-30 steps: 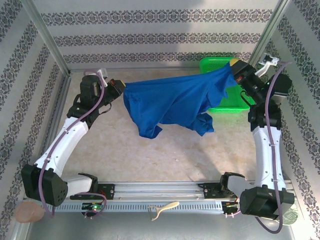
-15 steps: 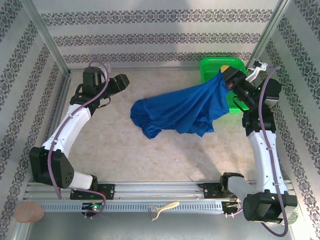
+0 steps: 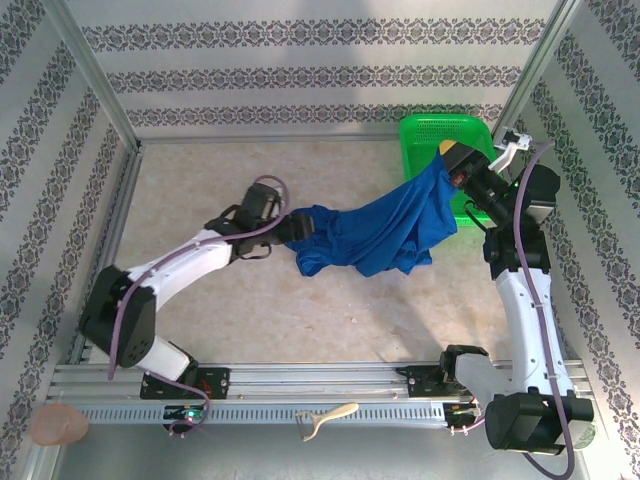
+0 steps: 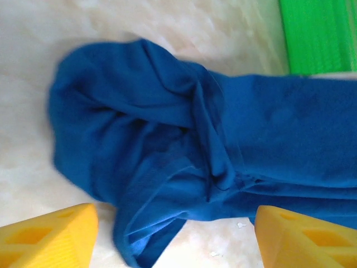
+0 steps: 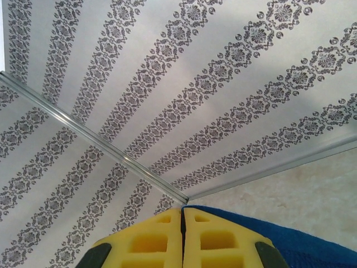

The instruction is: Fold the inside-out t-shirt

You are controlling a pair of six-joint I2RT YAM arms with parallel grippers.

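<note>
Jaws of the right gripper (image 5: pixel 182 212) are pressed together, with blue cloth caught just beneath them. Those of the left gripper (image 4: pixel 173 223) stand wide apart and hold nothing.

The inside-out t-shirt (image 3: pixel 372 228) hangs as a slanting swag. It is high at the right, where the pinch lifts it, and runs down to a crumpled bunch on the table (image 3: pixel 200 180) near the middle. Only plain blue shows, and no lettering can be made out. Lifting it by one edge probably lets the cloth's own weight draw it out lengthwise and offers a free end to the other arm.

The left gripper sits low at the bunch's left end, and the top view does not settle whether it touches the cloth. From its wrist, folds and a seam lie between the yellow fingers (image 4: pixel 50 234), so it looks lined up for a second hold. Spreading seems to be the step in hand, with folding not yet begun.

A green basket (image 3: pixel 425 130) stands behind the right gripper, and the raised cloth crosses in front of its near side.
</note>
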